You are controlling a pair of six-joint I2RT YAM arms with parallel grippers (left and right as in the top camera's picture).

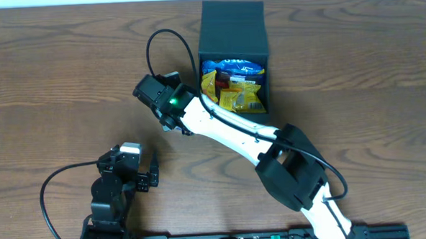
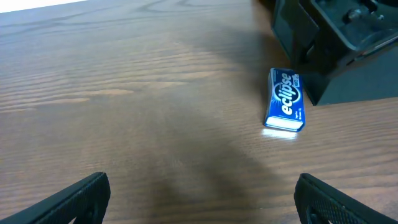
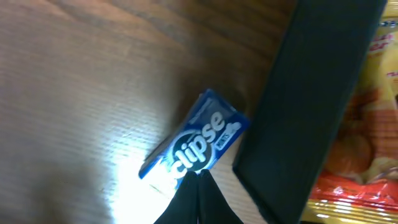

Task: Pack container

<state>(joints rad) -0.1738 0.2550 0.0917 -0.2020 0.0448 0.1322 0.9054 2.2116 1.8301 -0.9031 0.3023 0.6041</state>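
— What colour is the container (image 1: 232,32)?
— Matte dark teal-black all over, lid and walls alike.
— And what sits inside it?
— A yellow packet (image 1: 235,97) with red and orange print, and a bright blue packet (image 1: 239,66) with white patches.
— The small pack (image 2: 285,100)?
— Deep blue, "eclipse" across it in white lettering, one end pale.
— And the table (image 1: 67,82)?
— Brown wood grain, streaked lighter and darker.
— The arms?
— The right arm (image 1: 228,130) is white with black joints and a small green light. The left arm (image 1: 111,189) is black, with a light grey cap.
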